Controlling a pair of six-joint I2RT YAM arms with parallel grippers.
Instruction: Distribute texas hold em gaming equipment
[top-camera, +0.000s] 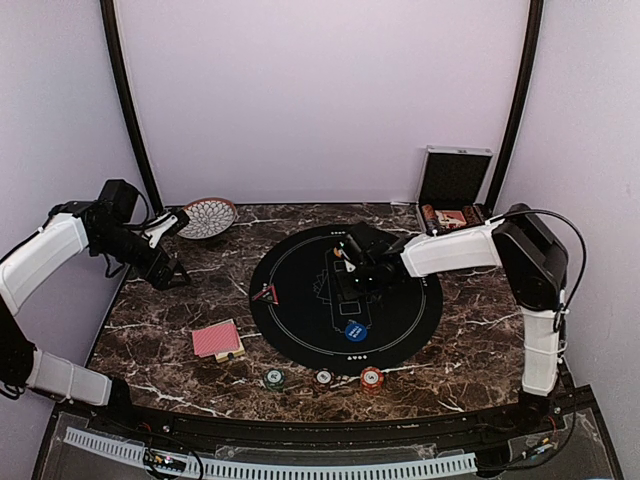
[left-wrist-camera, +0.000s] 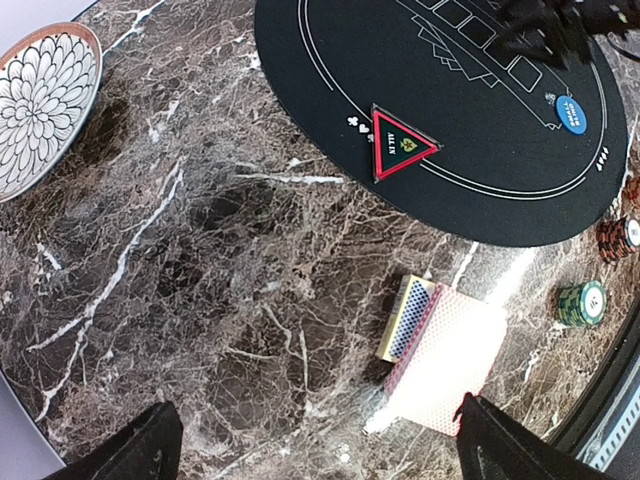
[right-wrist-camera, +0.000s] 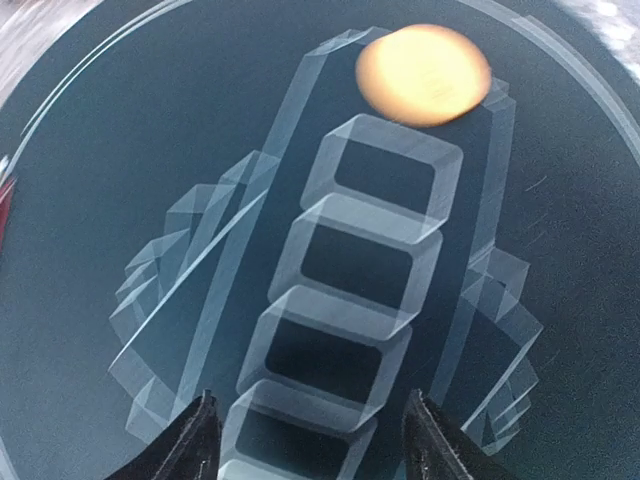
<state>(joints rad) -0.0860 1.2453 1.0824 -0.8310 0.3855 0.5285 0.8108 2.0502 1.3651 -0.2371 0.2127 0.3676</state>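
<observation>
Near desk (top-camera: 470, 350) edge: green chip stack (top-camera: 273, 378), white chip (top-camera: 323, 377), red-orange chip stack (top-camera: 371, 378). Card deck (top-camera: 218, 340) left of black mat (top-camera: 400, 320); blue chip (top-camera: 356, 331) on mat. Right gripper (right-wrist-camera: 315, 440) fingers apart, empty, over mat; orange chip (right-wrist-camera: 424, 75) just beyond. Left gripper (left-wrist-camera: 315, 445) fingers wide, empty.

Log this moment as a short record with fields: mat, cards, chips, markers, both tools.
mat: round black mat on the marble table
cards: red-backed deck on the table, left of the mat
chips: green chips, dark chips and red chips in a row on the table, near side of the mat
markers: blue disc and red triangle on the mat
left tool: open, empty, above the table
right tool: open, empty, over the mat; orange chip lies ahead of it
</observation>
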